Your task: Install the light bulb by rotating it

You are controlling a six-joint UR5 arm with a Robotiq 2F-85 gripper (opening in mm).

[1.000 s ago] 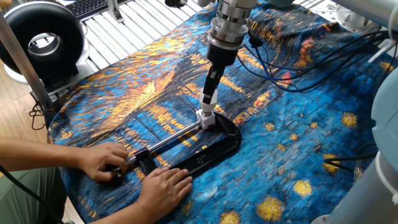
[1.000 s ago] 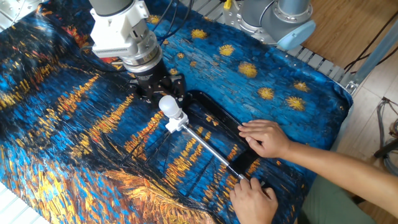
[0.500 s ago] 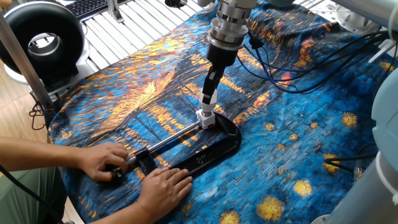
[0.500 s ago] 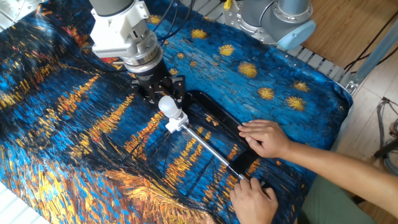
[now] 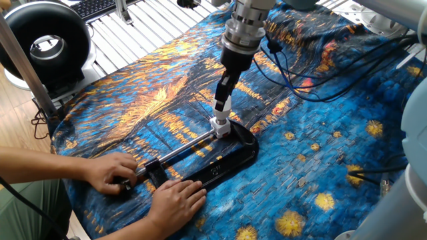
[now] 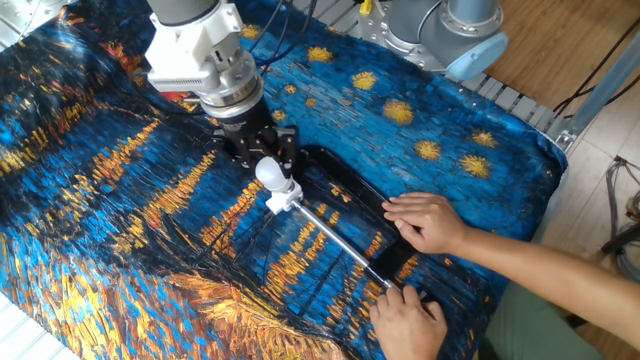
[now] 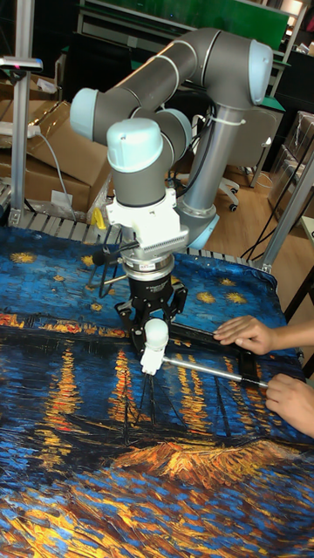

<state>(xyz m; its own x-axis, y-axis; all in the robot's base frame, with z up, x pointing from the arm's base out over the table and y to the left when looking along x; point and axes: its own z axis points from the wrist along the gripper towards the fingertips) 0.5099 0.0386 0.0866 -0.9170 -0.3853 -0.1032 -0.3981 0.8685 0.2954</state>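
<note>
The light bulb [image 6: 270, 172] stands upright with its neck in a white socket block [image 6: 283, 197], which sits at the end of a metal rod [image 6: 340, 243] on a black base [image 5: 235, 159]. My gripper [image 6: 266, 160] comes down from above with a black finger on each side of the dome, shut on the bulb. In the one fixed view the fingers [image 5: 225, 85] look like one thin bar ending on the bulb [image 5: 222, 107]. The tall fixed view shows the bulb [image 7: 155, 334] between the gripper's [image 7: 155, 324] dark fingers.
A person's two hands [image 5: 113, 171] [image 5: 177, 199] hold down the near end of the black base and rod. A blue and orange patterned cloth [image 5: 153, 100] covers the table. Cables [image 5: 300, 73] lie behind the arm. A black round device [image 5: 43, 43] stands at the far left.
The gripper has closed around the bulb. The bulb, socket and hands stay where they were.
</note>
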